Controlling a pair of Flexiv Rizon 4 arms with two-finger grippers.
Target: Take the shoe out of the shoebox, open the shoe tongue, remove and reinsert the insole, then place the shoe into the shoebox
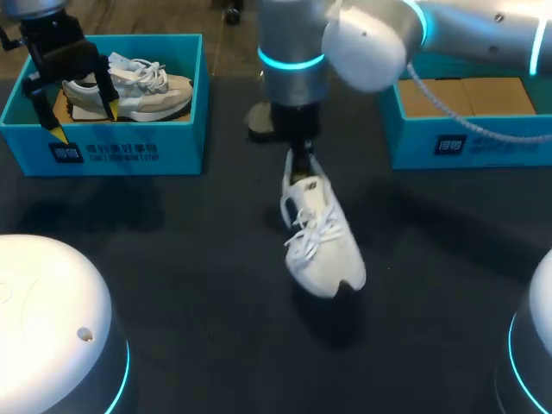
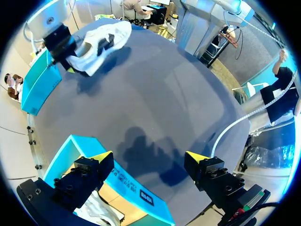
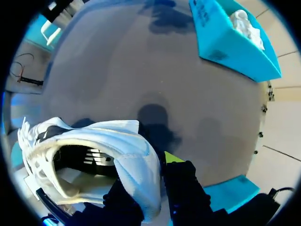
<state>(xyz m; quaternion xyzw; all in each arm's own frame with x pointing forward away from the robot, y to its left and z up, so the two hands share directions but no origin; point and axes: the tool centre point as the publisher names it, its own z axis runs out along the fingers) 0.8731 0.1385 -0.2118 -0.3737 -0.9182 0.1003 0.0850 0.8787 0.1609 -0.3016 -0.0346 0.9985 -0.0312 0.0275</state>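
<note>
A white shoe (image 1: 321,240) hangs tilted over the middle of the dark table (image 1: 172,259), toe down and heel up. My right gripper (image 1: 302,159) is shut on its heel collar. In the right wrist view the shoe (image 3: 99,150) gapes beside the gripper (image 3: 150,176), and one finger is hidden behind the heel. My left gripper (image 1: 84,121) hangs open above the near wall of the left teal shoebox (image 1: 129,147), which holds a grey and white shoe (image 1: 129,90). The left wrist view shows this gripper (image 2: 149,157) open over the box wall (image 2: 127,186), with the white shoe (image 2: 101,37) far ahead.
A second teal shoebox (image 1: 466,142) with a cardboard-coloured inside stands at the back right, under my right arm. The white bases of my arms (image 1: 52,319) fill the near corners. The left shoebox (image 3: 230,42) shows ahead of the right gripper.
</note>
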